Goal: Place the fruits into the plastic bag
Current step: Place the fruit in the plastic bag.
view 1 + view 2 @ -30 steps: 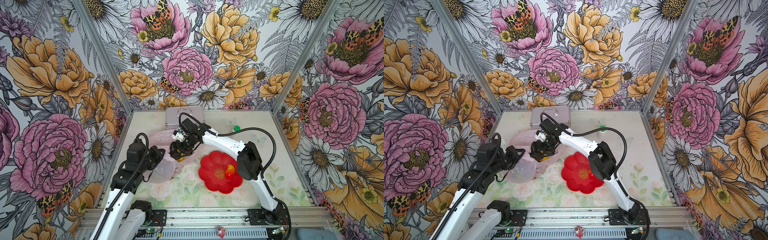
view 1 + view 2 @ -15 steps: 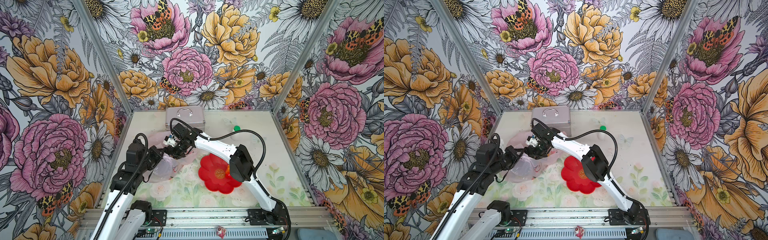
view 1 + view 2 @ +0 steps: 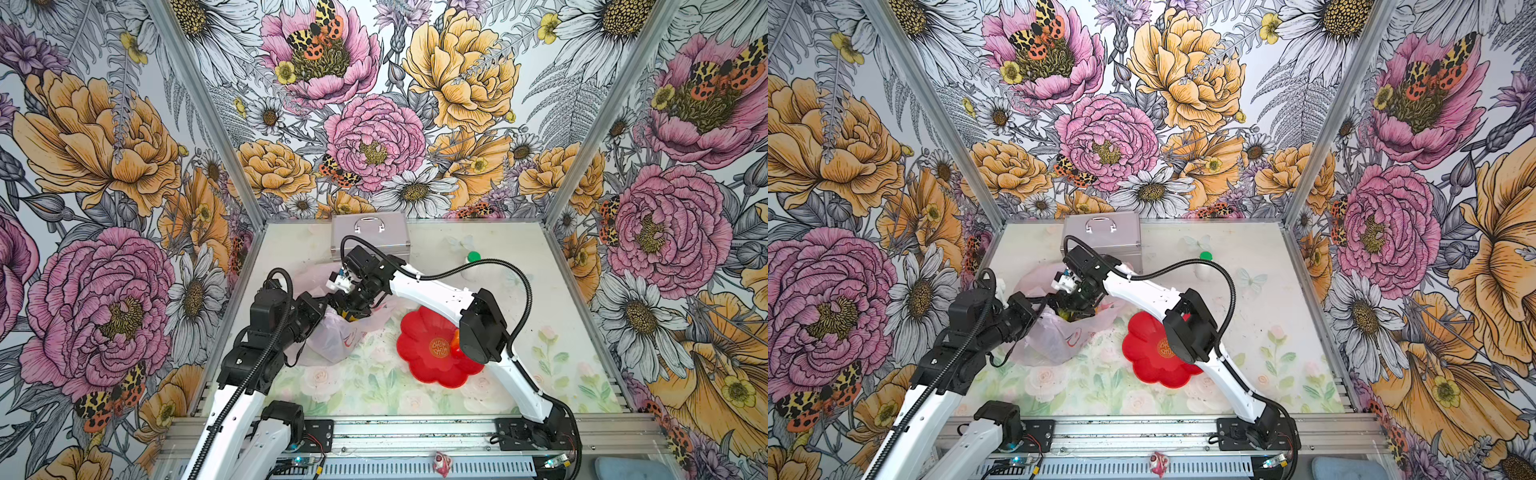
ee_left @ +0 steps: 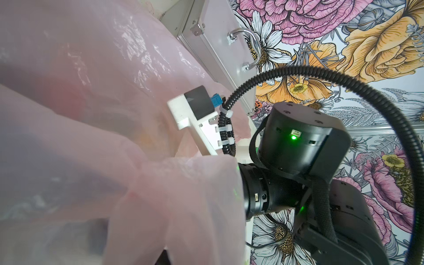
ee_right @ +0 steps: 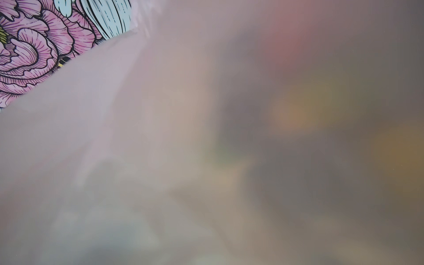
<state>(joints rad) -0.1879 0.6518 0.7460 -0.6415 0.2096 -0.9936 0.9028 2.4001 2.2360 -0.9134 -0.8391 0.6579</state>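
Top views, both: you had the plastic bag on the table, just beside the red plate on its left-arm side. Loose folds of film reached nearly to the plate's rim. The bag's mouth stood raised and open.

- Left tool: at the bag's rim on the side away from the plate, clenched on the film. The rim was lifted off the table there.
- Right tool: down in the bag's mouth. You could not tell whether its jaws were spread or closed, because film and the tool's own body hid the tips.
- Yellow fruit: just under the right tool, inside the mouth. Contact with the tool was not readable.
- Orange-red fruit: on the plate, at the edge farthest from the bag, half hidden by the elbow of the right arm.
- Silver case: behind the bag, against the back wall.
- Green-topped white item: well apart from the plate, toward the back wall.

Left wrist view: pink film filled most of the picture, with the case and the right arm's wrist behind it.

Right wrist view: film lay over the lens, and you got only blurred orange, yellow and green patches through it.
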